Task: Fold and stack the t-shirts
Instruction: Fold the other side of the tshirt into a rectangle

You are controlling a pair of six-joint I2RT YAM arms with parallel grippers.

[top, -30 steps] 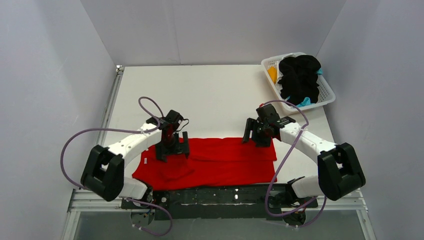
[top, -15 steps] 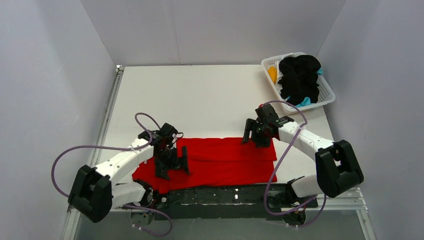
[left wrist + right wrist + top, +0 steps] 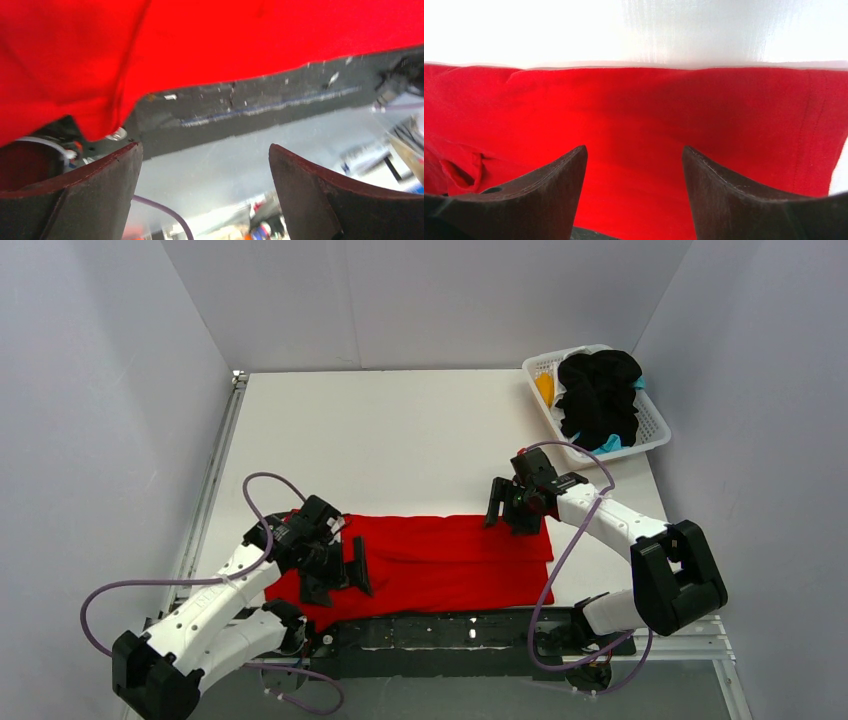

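A bright red t-shirt [image 3: 450,555] lies flat along the table's near edge, folded lengthwise. It also shows in the left wrist view [image 3: 200,40] and in the right wrist view [image 3: 649,115]. My left gripper [image 3: 335,578] is open and empty over the shirt's left end, near its front edge. My right gripper [image 3: 508,515] is open and empty over the shirt's far right corner. A black t-shirt [image 3: 598,395] is heaped in the basket, with orange-yellow [image 3: 545,388] and teal [image 3: 610,443] cloth beside it.
The white lattice basket [image 3: 655,425] stands at the table's far right. A black rail [image 3: 450,632] runs along the near edge below the shirt. The white table [image 3: 400,440] stretches behind the shirt. Grey walls close in on three sides.
My left arm has swung left and toward the near edge, carrying its open gripper to the shirt's front left part. The right arm has barely moved.
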